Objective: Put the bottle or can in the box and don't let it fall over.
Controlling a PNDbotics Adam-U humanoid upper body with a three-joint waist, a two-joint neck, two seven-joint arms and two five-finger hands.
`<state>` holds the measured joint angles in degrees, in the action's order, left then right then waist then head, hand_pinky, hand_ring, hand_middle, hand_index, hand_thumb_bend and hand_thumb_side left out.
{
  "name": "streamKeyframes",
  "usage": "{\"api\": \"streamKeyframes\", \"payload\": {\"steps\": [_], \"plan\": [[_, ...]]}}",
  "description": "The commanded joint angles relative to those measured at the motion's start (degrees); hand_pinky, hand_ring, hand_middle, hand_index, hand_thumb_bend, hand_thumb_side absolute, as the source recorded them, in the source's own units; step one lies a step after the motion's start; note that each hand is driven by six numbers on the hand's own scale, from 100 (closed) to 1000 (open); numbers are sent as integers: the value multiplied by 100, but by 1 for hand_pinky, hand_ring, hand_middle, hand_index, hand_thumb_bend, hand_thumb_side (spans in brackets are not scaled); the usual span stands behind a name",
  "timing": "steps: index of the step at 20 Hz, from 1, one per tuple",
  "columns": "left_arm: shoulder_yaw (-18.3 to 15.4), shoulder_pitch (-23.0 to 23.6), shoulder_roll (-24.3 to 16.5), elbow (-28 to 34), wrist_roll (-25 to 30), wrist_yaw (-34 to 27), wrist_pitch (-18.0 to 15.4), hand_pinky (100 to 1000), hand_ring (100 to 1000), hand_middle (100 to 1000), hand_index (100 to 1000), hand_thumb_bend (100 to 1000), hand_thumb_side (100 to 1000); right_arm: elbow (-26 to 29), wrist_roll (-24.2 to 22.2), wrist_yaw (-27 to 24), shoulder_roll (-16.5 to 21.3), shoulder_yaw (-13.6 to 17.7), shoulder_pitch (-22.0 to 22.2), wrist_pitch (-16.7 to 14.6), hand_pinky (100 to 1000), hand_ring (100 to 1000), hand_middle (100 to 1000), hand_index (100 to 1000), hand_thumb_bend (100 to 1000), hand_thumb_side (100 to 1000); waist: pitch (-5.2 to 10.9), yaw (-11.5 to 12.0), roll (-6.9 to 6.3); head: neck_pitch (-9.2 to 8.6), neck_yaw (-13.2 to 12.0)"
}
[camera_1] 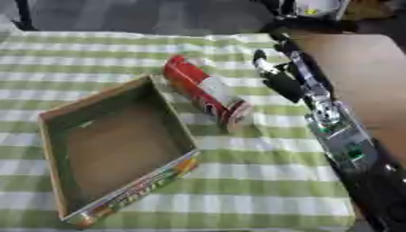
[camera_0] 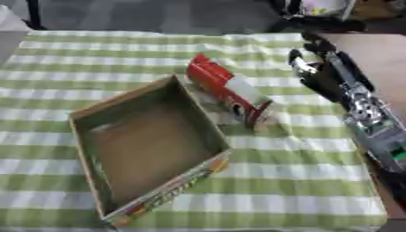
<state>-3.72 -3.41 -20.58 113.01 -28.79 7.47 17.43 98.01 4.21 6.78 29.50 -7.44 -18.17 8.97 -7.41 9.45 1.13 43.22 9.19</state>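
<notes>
We see the red cylindrical can with a white label band (camera_0: 229,90) lying on its side on the green-and-white checked tablecloth (camera_0: 301,181), not upright. It lies just outside the open brown cardboard box (camera_0: 147,145), along that box's right-hand wall, and looks to be touching or nearly touching the wall; we cannot tell which. The can's red closed end points towards the far side of the table, and its pale round end points towards the near right, away from the box. Nothing lies inside the box that we can make out; its brown floor shows bare, and its near wall carries colourful printing on the outer face.

To the right of the can, apart from it, hangs the robot's right hand (camera_1: 277,79), black with a few silver parts, at the end of a black and silver arm (camera_1: 337,136) that comes in from the right side. The hand holds nothing and does not touch the can. Its fingers are spread, not curled. The left hand shows in neither view.

Beyond the cloth's right edge, past the hand, a bare brown surface (camera_1: 364,72) shows.
</notes>
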Motion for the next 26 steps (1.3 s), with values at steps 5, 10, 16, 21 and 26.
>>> {"api": "streamKeyframes", "payload": {"steps": [5,10,16,21,26], "plan": [[-18,-7,-69,65,21,39,-3,568,548,648,682,150,702,126,185,-71,94,129,-119,-101,740,1000,1000,1000,100,639,183,-10,-15,-9,-4],[-12,0,-66,61,26,33,-3,568,548,649,683,149,704,122,46,-4,159,29,-125,-51,747,1000,1000,1000,100,678,176,-10,-8,8,1],[-5,-1,-70,58,35,24,-3,568,549,649,682,147,705,151,-122,176,254,-193,-94,175,750,1000,1000,1000,100,758,168,2,-2,-5,21],[1,-6,-73,56,49,17,-1,568,550,650,682,145,707,110,-192,77,275,-397,-50,278,749,1000,1000,1000,100,769,162,12,-2,-19,44],[6,2,-69,53,73,9,6,568,550,650,682,144,709,-20,-222,75,245,-554,-53,288,752,1000,1000,1000,100,769,151,20,-6,-15,56]]}}
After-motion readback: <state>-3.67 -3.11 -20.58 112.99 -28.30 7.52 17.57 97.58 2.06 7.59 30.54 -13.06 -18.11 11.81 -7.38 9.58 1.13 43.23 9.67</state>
